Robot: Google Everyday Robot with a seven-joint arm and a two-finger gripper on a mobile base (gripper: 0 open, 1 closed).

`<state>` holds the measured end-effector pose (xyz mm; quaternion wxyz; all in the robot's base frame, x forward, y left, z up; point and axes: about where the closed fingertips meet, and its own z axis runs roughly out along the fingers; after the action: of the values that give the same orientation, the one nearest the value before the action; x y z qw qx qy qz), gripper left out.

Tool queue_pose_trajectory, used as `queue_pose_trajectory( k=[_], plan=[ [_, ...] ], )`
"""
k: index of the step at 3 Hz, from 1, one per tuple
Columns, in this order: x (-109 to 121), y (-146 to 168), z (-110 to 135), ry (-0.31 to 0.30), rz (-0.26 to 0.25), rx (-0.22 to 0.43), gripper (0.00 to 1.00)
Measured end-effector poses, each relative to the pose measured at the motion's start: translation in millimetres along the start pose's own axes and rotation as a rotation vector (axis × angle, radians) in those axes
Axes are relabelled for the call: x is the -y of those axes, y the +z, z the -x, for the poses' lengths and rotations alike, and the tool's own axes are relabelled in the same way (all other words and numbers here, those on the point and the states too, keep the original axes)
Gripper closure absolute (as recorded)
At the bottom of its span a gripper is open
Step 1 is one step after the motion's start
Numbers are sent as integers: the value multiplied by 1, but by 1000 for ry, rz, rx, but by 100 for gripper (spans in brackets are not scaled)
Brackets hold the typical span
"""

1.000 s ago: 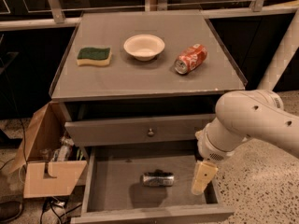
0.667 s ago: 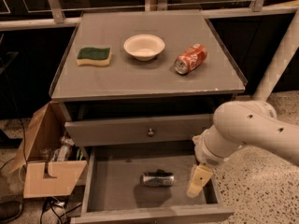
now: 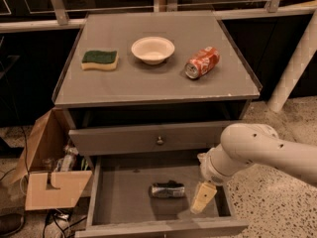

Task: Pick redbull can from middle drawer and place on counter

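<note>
The redbull can (image 3: 167, 190) lies on its side on the floor of the middle drawer (image 3: 124, 202), low in the middle of the frame. The drawer is pulled out. The can's long way runs left to right across the picture, so its round ends point to the left and right walls of the drawer.

The gripper (image 3: 203, 198) hangs down inside the drawer at the lower right, on the end of the big white arm (image 3: 257, 150). It is just beside the right end of the can, with a small gap between them. It has hold of nothing. How far open it is, I cannot tell.

So the can lies to the left of the gripper. I think the gripper needs to go a little left and come over the can's middle, and close across its thin sides, not end to end. A can on its side may roll if it gets bumped.

The counter (image 3: 148, 83) is the flat grey top in the upper middle. On it sit a green sponge (image 3: 99, 60), a white bowl (image 3: 152, 49) and an orange-red soda can (image 3: 201, 62) lying down. There is bare room near the front edge.
</note>
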<state>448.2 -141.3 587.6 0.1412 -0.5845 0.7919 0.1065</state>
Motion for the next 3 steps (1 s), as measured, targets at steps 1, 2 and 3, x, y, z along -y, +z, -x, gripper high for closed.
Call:
queue_pose_trajectory(
  k=[1,2,3],
  plan=[
    [0,3,-1,2,4,2,0],
    [-1,22,-1,0,24,19,0],
    [8,49,2,1,33,69,0]
  ],
)
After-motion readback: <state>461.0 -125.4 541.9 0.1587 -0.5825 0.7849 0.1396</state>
